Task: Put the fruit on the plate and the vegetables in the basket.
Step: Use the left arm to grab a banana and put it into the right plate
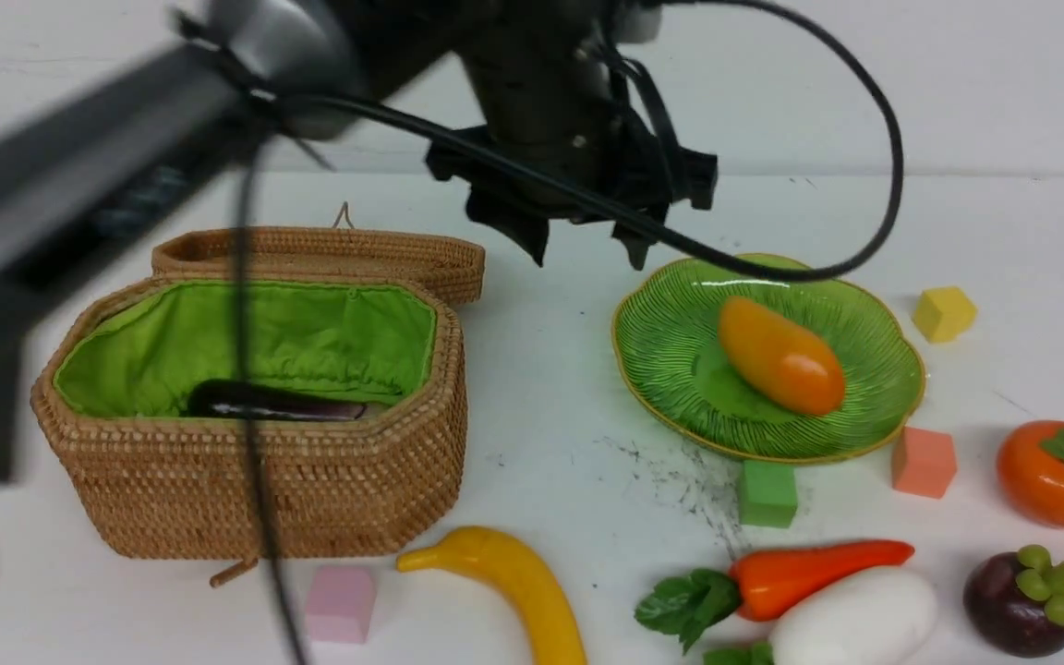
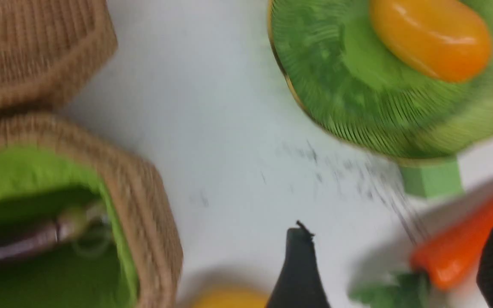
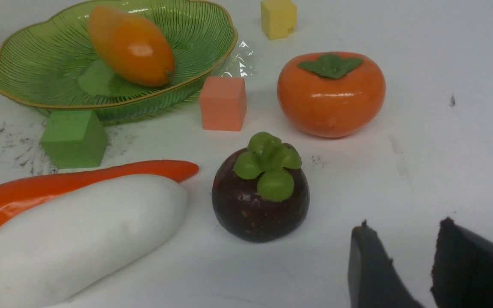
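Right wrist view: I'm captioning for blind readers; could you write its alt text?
A dark purple mangosteen sits on the white table near the open, empty right gripper. Farther off are an orange persimmon and a green plate holding a mango; a white radish and a carrot lie side by side, plus a green cube, an orange cube and a yellow cube.

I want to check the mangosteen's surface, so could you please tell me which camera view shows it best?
The right wrist view: the mangosteen sits close, sharp and whole. The front view shows it small near the corner; the left wrist view misses it.
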You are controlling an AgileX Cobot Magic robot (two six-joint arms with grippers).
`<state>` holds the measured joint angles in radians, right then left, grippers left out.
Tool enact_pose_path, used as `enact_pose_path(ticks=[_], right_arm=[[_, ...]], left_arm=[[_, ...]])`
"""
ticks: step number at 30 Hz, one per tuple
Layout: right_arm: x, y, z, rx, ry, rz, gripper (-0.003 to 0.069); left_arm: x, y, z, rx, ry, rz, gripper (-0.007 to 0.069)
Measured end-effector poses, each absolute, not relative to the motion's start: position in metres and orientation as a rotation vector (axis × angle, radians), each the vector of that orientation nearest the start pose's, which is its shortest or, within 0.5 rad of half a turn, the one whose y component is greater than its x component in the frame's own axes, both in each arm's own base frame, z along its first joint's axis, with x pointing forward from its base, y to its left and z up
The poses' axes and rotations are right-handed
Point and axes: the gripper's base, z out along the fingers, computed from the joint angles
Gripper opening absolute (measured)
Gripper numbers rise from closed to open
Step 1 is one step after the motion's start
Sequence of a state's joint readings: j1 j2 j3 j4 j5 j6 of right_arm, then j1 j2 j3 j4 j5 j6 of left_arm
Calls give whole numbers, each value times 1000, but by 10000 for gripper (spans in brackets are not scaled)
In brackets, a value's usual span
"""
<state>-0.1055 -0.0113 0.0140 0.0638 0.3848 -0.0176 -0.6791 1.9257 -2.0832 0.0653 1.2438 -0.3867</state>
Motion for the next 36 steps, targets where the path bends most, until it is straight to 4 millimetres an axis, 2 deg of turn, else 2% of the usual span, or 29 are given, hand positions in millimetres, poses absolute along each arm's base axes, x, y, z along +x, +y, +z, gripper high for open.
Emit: enact_pose_path(ticks=[3, 4, 5, 8, 10, 15, 20, 28, 36], right_arm=[[52, -3, 175, 121, 1866, -22, 242], [52, -3, 175, 121, 1866, -22, 242], [52, -3, 175, 121, 1866, -22, 242], [52, -3, 175, 121, 1866, -22, 242], [52, -3, 175, 121, 1866, -22, 242], [52, -3, 175, 121, 1866, -22, 242], [52, -3, 175, 121, 1866, -22, 242], [52, -3, 175, 121, 1866, -22, 242], [52, -3, 175, 121, 1866, -22, 242]], left_arm=[[306, -247, 373, 379, 2663, -352, 500], [304, -245, 368, 375, 2684, -341, 500], [290, -239, 349, 339, 2782, -349, 499], [276, -232, 310, 246, 2926, -329, 498], [271, -230, 279, 157, 2986, -335, 498], [267, -228, 223, -34, 3025, -337, 497], [274, -234, 192, -101, 3034, -331, 497], [277, -240, 187, -152, 3015, -404, 497], [277, -239, 199, -147, 2977, -439, 497]])
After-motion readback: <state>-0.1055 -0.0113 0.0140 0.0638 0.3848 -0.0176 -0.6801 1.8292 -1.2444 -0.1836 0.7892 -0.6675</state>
